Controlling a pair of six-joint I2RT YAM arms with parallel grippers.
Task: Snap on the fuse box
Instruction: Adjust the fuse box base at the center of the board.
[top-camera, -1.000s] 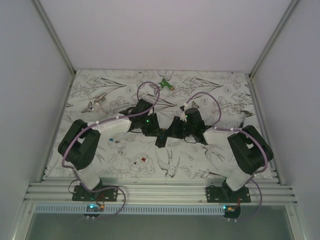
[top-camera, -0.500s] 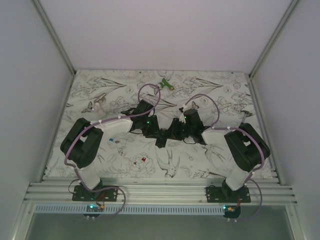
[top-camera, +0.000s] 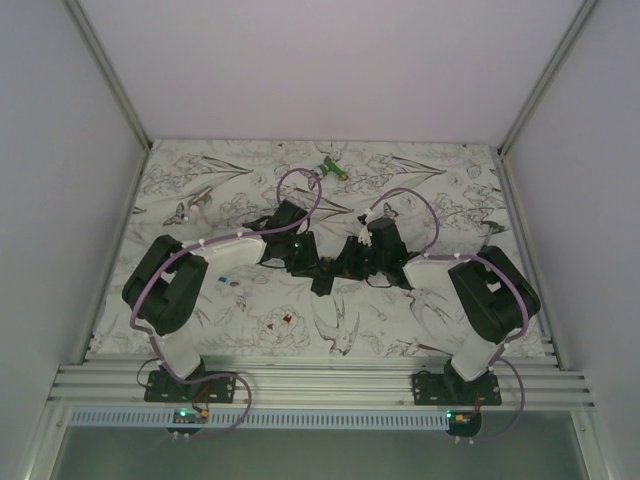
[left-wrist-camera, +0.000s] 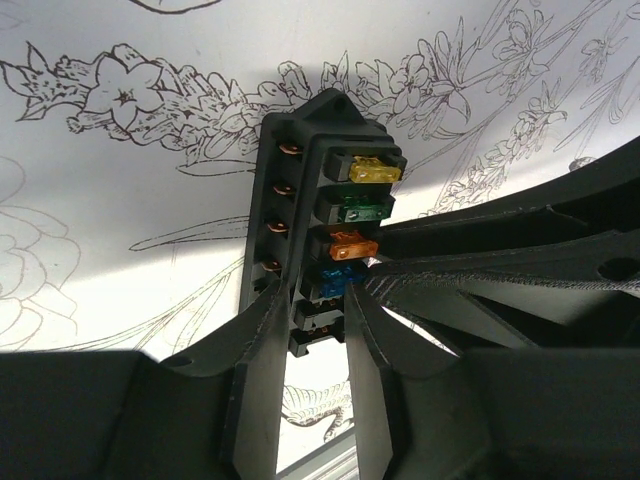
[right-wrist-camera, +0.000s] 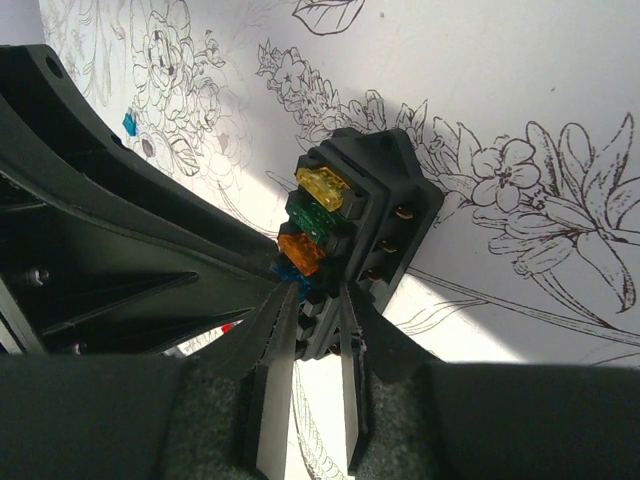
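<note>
The fuse box (left-wrist-camera: 325, 200) is a black oblong block with yellow, green, orange and blue fuses seated in a row. It lies mid-table between the two arms (top-camera: 322, 279). My left gripper (left-wrist-camera: 312, 325) is shut on the box's near end, one finger on each long side. My right gripper (right-wrist-camera: 313, 318) is shut on the same end from the opposite side, and the box (right-wrist-camera: 355, 205) extends away from it. In the top view both grippers (top-camera: 305, 262) (top-camera: 350, 262) meet over the box, which is mostly hidden under them.
A green-and-white gadget (top-camera: 332, 168) lies at the back of the flower-printed mat. A loose red fuse (top-camera: 287, 319) lies near the front and a blue one (top-camera: 222, 279) lies by the left arm. The blue fuse also shows in the right wrist view (right-wrist-camera: 128, 123).
Both arms have shifted slightly at the elbows. The grippers stay together on the fuse box, which has not visibly moved.
</note>
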